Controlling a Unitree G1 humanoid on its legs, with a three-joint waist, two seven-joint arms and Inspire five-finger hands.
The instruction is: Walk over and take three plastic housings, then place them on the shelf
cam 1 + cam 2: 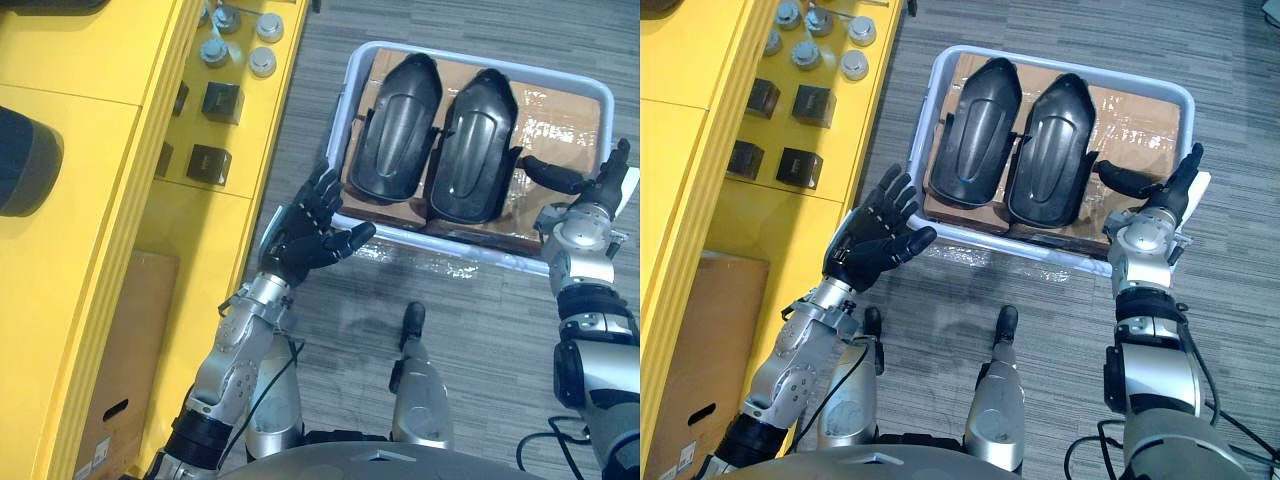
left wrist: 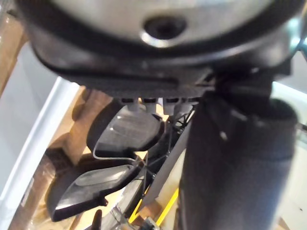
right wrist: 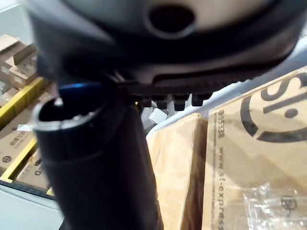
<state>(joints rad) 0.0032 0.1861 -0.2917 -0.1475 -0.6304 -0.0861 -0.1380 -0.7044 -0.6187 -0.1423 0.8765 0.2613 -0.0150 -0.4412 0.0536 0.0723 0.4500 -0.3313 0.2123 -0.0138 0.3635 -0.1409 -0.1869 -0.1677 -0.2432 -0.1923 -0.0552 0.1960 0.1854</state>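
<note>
While both hands hang empty, the task looks partly done. The robot stands at the tray (image 1: 480, 55), which sits on the floor (image 1: 400, 290) beside the yellow shelf (image 1: 90, 150). Two black housings lie side by side on cardboard (image 1: 560, 110) in the tray: left housing (image 1: 395, 130) and right housing (image 1: 472, 145).

The left hand (image 1: 315, 235) has its fingers spread and palm up, gripping nothing, just outside the tray's near left corner. The right hand (image 1: 598, 192) is at the tray's right edge, fingers straight, thumb out over the cardboard near the right housing, seemingly apart from it.

The shelf carries metal caps (image 1: 262, 62) and black blocks (image 1: 222, 100), with one black housing on its top at the left edge of the view. Judged: walk-up done; one housing placed, the two in the tray left. I count three housings, the task wants three.
</note>
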